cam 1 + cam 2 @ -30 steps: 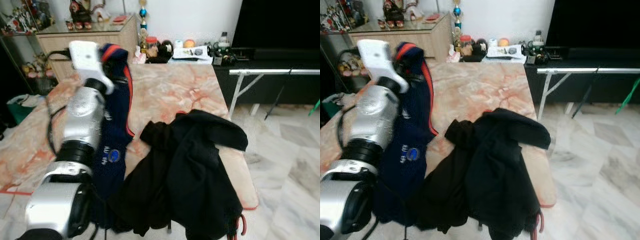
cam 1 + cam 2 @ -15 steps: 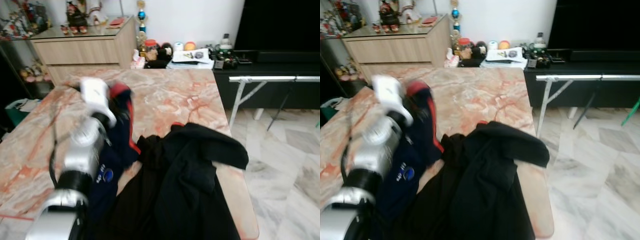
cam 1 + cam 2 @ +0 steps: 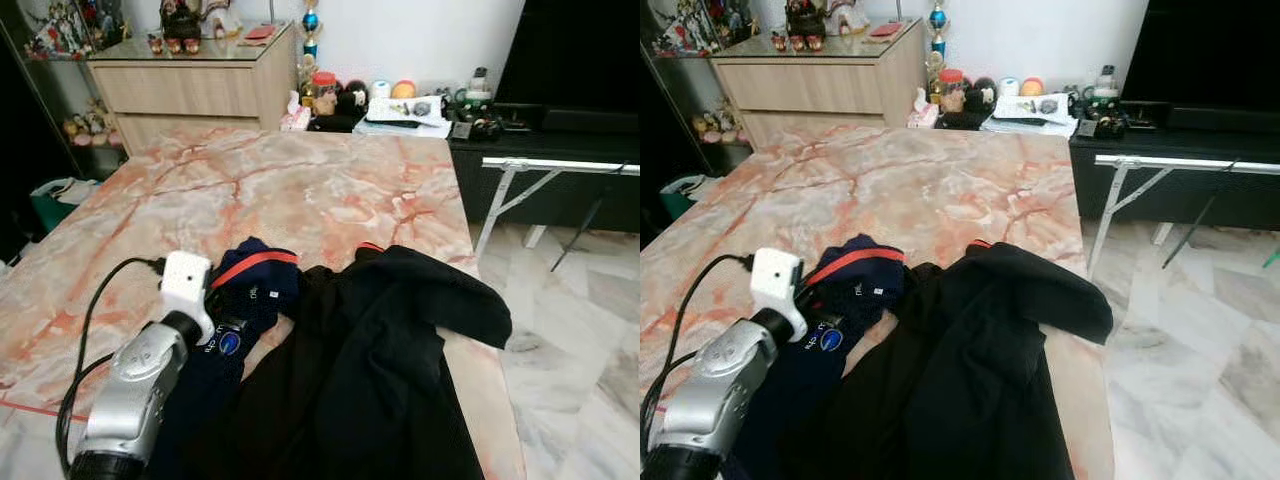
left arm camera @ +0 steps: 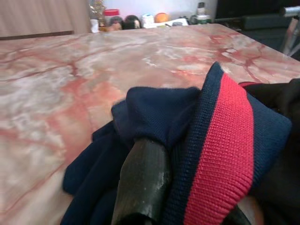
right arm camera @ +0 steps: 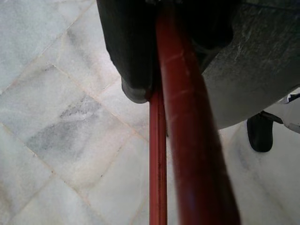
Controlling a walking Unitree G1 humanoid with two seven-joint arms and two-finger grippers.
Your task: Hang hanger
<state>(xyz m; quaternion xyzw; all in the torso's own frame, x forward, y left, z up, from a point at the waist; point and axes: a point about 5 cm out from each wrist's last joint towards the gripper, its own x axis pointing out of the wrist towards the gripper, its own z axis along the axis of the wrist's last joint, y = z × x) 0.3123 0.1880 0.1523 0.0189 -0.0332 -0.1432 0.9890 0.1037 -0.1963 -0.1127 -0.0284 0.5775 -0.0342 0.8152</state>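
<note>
A navy garment with a red-trimmed collar (image 3: 245, 290) lies on the marble table (image 3: 300, 190), partly under a black jacket (image 3: 370, 370) that droops over the near right edge. My left gripper (image 4: 192, 178) is shut on the navy collar, with one black finger (image 4: 140, 183) pressed against the fabric. The left arm and its white wrist box (image 3: 185, 285) reach in low from the near left. My right gripper (image 5: 159, 89) hangs over the tiled floor, shut on a red hanger (image 5: 187, 140) whose bars run between its fingers.
A wooden cabinet (image 3: 190, 85) with figurines stands behind the table. Jars and papers (image 3: 400, 100) sit at the far edge on a black TV stand (image 3: 560, 110). A white folding frame (image 3: 520, 190) stands over the marble floor (image 3: 590, 330) on the right. A green bag (image 3: 55, 195) lies left.
My left arm has come down from a raised pose, and the navy garment it holds now rests on the table. The head view has also shifted.
</note>
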